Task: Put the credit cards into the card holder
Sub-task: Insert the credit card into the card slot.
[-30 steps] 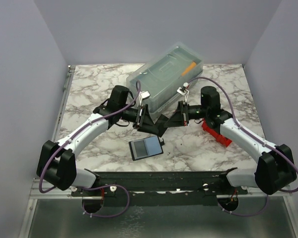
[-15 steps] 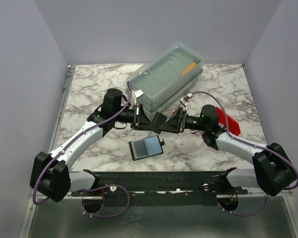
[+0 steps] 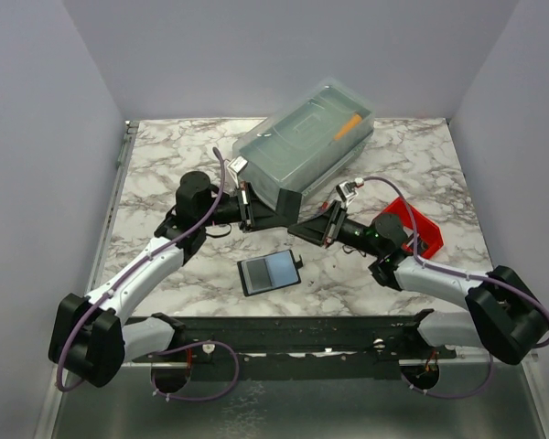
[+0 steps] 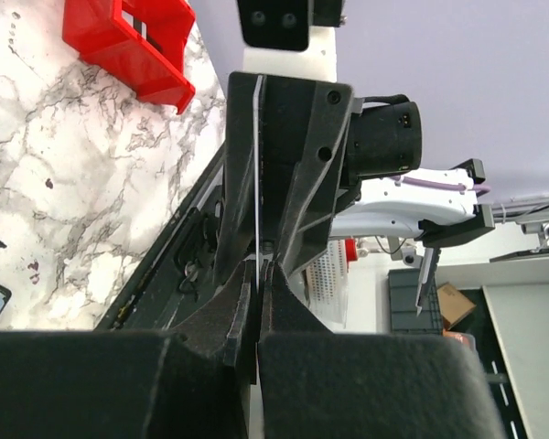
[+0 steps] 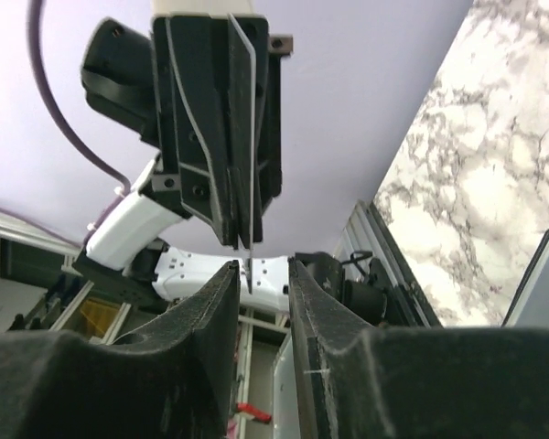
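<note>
On my feed I see a white stone-look tabletop (image 3: 156, 174) veined in grey marbling, plain lavender walls (image 3: 37, 137), a red plastic bin (image 3: 419, 224) at right, and a clear lidded box (image 3: 297, 142) at upper centre with something orange (image 3: 348, 126) inside. A thin black card is held in the air mid-frame, with a black-edged card holder (image 3: 270, 273) faced blue and grey below it. Purple cables (image 3: 222, 174) run along white-and-black arms (image 3: 137, 274).

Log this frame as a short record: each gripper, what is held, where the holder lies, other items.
left gripper: shut on a thin card, held in the air
right gripper: open, jaws apart around the card's free end
card holder: flat on the table, below the grippers, untouched
other: clear lidded box at the back; red bin on the table's right side
</note>
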Motion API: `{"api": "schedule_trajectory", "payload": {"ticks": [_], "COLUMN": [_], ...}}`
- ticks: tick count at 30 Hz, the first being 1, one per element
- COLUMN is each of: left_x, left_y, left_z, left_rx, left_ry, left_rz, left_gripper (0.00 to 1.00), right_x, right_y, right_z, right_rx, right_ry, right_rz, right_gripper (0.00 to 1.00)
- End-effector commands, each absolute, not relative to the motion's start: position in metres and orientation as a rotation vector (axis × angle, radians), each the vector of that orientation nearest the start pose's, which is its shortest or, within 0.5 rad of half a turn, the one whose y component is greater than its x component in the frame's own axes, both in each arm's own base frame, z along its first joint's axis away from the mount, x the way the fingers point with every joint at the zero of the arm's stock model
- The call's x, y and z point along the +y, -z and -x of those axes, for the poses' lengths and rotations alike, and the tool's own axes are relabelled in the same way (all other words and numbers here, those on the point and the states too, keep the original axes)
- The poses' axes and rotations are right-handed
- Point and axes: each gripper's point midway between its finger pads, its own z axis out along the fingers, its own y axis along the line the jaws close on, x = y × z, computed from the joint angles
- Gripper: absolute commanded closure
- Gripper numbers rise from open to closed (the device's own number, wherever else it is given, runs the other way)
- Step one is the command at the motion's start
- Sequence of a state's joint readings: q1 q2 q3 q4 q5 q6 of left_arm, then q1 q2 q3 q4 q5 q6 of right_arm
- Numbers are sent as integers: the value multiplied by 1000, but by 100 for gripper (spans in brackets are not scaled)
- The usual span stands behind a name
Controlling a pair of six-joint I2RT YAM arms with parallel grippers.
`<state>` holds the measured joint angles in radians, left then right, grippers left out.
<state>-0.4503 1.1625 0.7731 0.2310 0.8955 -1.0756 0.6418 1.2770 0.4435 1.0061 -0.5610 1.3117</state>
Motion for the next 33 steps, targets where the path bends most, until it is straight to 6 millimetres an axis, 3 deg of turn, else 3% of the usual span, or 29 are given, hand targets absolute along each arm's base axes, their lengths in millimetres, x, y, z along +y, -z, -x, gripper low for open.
{"api": "schedule_trajectory", "payload": {"ticks": [1, 3, 7, 10, 13, 14, 17, 19, 26, 29, 33], "left_x": [-279, -279, -278, -277, -277, -277, -267, -252, -185, -170, -158], "left_y": [-282, -283, -285, -285, -279, -274, -243, -213, -124, -98, -74], "left_z": [-216, -215, -215, -214, -214, -213, -216, -220, -218, -212, -207], "left_rx": [2012, 2007, 1995, 1994, 2010, 2031, 2171, 2315, 2665, 2753, 2782], "left_ry": [1822, 1828, 1827, 1827, 1824, 1816, 1639, 1435, 839, 749, 654], "left_rz": [-123, -119, -116, -107, -100, -88, -36, 24, 266, 388, 536], "left_gripper": [100, 100, 100, 100, 100, 90, 54, 38, 17, 14, 9], "right_x": [309, 310, 310, 313, 316, 316, 310, 304, 300, 299, 300], "right_y": [-267, -271, -274, -276, -273, -270, -246, -221, -153, -129, -114], "right_z": [-224, -228, -234, -236, -238, -238, -241, -242, -221, -203, -189], "right_rx": [1662, 1646, 1633, 1638, 1659, 1667, 1770, 1897, 2370, 2512, 2567], "right_ry": [-1860, -1862, -1857, -1861, -1854, -1837, -1729, -1620, -1358, -1377, -1436], "right_rz": [-82, -90, -117, -105, -99, -101, -137, -149, 120, 217, 268], "right_gripper": [67, 67, 81, 83, 99, 100, 100, 100, 100, 100, 100]}}
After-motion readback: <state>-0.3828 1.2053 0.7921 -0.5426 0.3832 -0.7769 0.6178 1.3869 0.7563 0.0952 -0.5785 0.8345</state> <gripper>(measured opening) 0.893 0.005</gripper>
